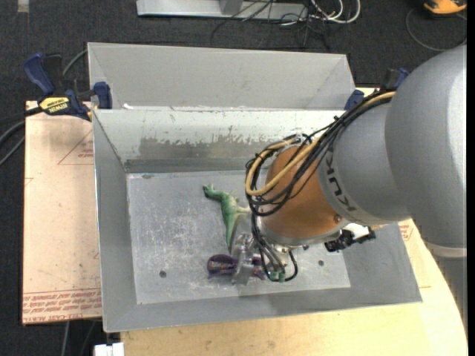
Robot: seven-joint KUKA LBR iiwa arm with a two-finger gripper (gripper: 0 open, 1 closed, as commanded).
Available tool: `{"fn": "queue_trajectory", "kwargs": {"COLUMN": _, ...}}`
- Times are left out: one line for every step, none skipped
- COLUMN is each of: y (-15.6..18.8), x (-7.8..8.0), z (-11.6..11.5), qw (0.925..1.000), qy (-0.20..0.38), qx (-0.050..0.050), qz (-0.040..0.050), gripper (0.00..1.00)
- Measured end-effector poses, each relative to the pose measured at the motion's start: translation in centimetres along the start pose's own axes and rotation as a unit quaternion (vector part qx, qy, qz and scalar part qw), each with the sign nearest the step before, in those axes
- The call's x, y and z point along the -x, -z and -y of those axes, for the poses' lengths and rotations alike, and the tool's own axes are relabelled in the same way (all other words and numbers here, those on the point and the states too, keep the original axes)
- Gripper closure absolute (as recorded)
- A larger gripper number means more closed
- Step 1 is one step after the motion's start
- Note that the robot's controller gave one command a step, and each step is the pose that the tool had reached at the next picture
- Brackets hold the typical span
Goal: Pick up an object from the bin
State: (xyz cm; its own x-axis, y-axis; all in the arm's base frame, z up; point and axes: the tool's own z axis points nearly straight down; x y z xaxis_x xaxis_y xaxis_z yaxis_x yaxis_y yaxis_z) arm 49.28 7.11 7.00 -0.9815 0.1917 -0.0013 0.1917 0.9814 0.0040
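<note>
A green toy dinosaur (226, 206) lies on the bin floor near the middle, its long body running down toward the gripper. A small dark purple thing (220, 265) lies near the front of the bin, just left of the gripper. My gripper (245, 267) is low over the floor at the front middle, right beside the purple thing and at the lower end of the dinosaur. Cables and the orange cover hide most of it.
The arm comes in from the right and covers the right half of the bin. The left part of the bin floor is bare metal with scuff marks. The bin's back wall rises steeply behind.
</note>
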Motion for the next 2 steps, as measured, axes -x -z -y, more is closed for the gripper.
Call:
{"fn": "queue_trajectory", "kwargs": {"y": 8.0, "x": 0.5, "z": -0.7, "qw": 1.0000, "qy": 0.005, "qx": 0.001, "qz": 0.0025, "gripper": 1.00}}
{"fn": "queue_trajectory", "kwargs": {"y": 18.8, "x": 1.2, "z": -1.3, "qw": 0.9994, "qy": 0.033, "qx": 0.001, "qz": 0.0012, "gripper": 1.00}}
